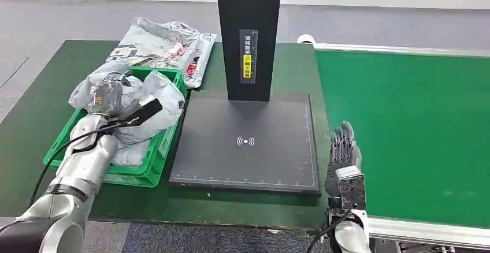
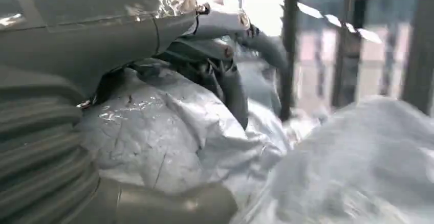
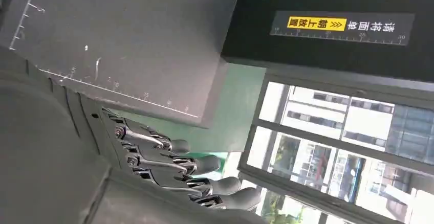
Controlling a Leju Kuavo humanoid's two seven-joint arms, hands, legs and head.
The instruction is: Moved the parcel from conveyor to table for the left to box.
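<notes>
The left hand (image 1: 115, 100) is open on a soft, crinkly grey poly-mailer parcel (image 1: 151, 100), likely light and slippery, over the green crate (image 1: 151, 166), best held by bunched film, while the right hand (image 1: 344, 152) hangs empty, fingers straight.

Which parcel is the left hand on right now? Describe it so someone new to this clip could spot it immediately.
Start at the dark green table and find the green crate left of the black scanner pad. The grey crumpled parcel bulges above the crate's rim, with the left hand open on its top. Unlike the printed bags lying flat on the table behind the crate, it sits inside it.
</notes>
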